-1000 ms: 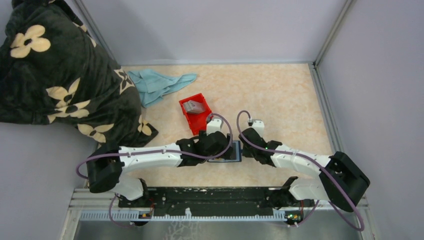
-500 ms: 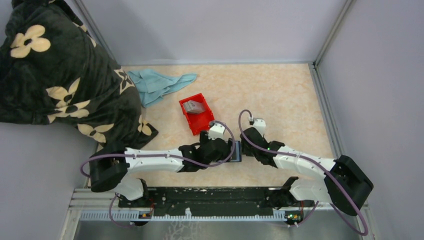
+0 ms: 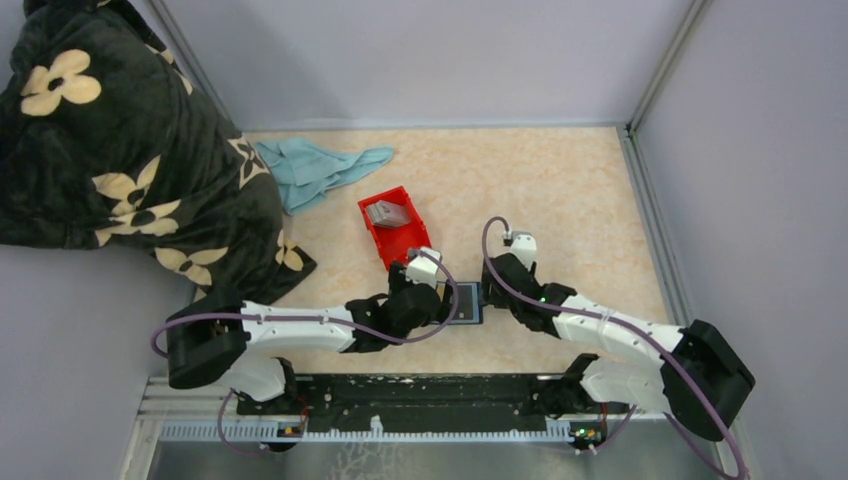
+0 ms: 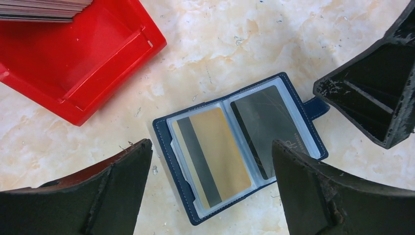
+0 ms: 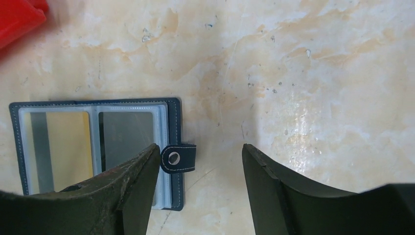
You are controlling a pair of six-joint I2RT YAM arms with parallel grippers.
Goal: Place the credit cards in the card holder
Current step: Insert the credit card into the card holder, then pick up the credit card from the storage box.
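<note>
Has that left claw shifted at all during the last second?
Yes. Seen from above, the left gripper has pulled back toward the arm bases and slightly left, away from the red bin, uncovering more of the card holder.

Beige marbled counter (image 3: 560, 190), plain pale grey enclosure walls (image 3: 430, 60), aluminium corner post (image 3: 660, 65), black floral blanket (image 3: 110, 150) at left.

top view: the left hand (image 3: 440, 298) covers the left part of the card holder (image 3: 468, 303); its cards are too small to tell. left wrist view: the red bin (image 4: 98, 73) and its card stack (image 4: 44, 9) are cut off at the top edge. right wrist view: a finger (image 5: 122, 196) of the right hand (image 5: 199, 149) hides the card holder's lower edge; only a corner of the red bin shows.
</note>
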